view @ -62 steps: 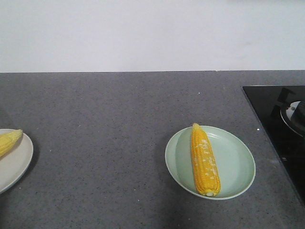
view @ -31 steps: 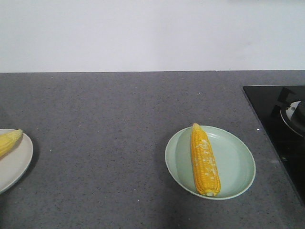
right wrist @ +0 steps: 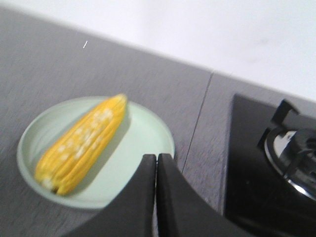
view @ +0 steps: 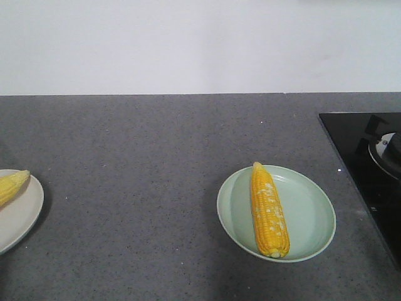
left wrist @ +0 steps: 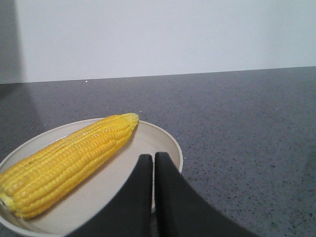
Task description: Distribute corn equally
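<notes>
Corn was already split one to a plate in every view I could check. One cob [view: 269,212] lay lengthwise on the pale green plate [view: 313,213] at centre-right of the grey countertop [view: 138,157], tapered tip pointing toward the back wall. A second cob [view: 12,185] rested on the cream plate [view: 22,216] at the left edge of the front view, only its tip showing there; the left wrist view showed it whole, lying diagonally across that plate.

Left gripper [left wrist: 152,163]: jaws pressed together, holding nothing, held still short of the near rim of the cream plate. Right gripper [right wrist: 156,164]: jaws likewise closed and empty, moving short of the near rim of the green plate, cob to its left. The right wrist view was blurred.

Judgement: with one cob per plate and both grippers empty, the distribution looked even for what was visible, so the step in hand seemed to be either the end of a placement or a pause before fetching more. I saw no further cobs anywhere; if any remained out of view, the next move would call for opening the jaws and reaching off-frame.

A black hob [view: 369,163] with a burner sat at the right. No brands, labels or writing were legible on anything.
</notes>
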`<state>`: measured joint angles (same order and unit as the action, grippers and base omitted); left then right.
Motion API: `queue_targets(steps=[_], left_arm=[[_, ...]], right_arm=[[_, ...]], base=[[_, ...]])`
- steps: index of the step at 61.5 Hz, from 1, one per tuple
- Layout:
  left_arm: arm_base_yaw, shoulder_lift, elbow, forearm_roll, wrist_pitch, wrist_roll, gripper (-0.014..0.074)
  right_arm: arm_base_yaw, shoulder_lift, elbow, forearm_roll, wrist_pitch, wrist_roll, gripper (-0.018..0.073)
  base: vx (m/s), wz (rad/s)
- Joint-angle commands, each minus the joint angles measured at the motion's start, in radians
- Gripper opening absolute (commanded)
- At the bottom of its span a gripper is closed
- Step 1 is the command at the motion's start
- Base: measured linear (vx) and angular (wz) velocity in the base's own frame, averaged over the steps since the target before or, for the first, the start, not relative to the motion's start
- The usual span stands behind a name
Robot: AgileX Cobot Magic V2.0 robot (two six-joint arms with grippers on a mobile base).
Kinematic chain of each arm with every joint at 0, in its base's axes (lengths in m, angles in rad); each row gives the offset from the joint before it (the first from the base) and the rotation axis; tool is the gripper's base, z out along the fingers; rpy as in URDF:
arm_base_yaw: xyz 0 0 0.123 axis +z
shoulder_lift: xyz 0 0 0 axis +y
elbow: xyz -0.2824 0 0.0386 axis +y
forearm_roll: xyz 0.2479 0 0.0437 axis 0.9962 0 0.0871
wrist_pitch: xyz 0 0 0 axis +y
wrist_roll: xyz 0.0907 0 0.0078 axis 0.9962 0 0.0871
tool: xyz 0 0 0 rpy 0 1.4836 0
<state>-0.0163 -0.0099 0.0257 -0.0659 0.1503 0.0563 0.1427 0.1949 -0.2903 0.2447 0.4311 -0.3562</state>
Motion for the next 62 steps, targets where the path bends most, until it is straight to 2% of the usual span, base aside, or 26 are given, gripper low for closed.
queue_targets(steps=[1, 12, 17, 24, 32, 51, 62], left_arm=[[0.001, -0.017, 0.005, -0.001, -0.082, -0.011, -0.0007], [0.001, -0.017, 0.005, -0.002, -0.082, -0.011, -0.0007], [0.001, -0.017, 0.005, -0.002, -0.082, -0.011, -0.0007], [0.001, -0.017, 0.005, -0.002, -0.082, -0.011, -0.0007], [0.001, -0.017, 0.005, -0.002, -0.082, -0.011, -0.0007], [0.001, -0.017, 0.005, -0.002, -0.082, -0.011, -0.0007], [0.001, -0.017, 0.005, -0.002, -0.082, -0.011, -0.0007]], right_arm=[[-0.005, -0.095, 0.095, -0.014, -0.282, 0.066, -0.0004], [-0.005, -0.215, 0.262, -0.096, -0.468, 0.176, -0.0004], [-0.006, -0.212, 0.331, -0.125, -0.541, 0.274, -0.0004], [-0.006, -0.212, 0.328, -0.193, -0.487, 0.356, -0.0004], [-0.009, -0.212, 0.328, -0.268, -0.487, 0.368, -0.0004], [-0.104, -0.212, 0.328, -0.266, -0.490, 0.392, -0.0004], [-0.111, -0.212, 0.328, -0.273, -0.490, 0.392, -0.0004]], base=[[0.00, 0.00], [0.00, 0.00], [0.00, 0.00], [0.00, 0.00], [0.00, 0.00], [0.00, 0.00], [0.00, 0.00]])
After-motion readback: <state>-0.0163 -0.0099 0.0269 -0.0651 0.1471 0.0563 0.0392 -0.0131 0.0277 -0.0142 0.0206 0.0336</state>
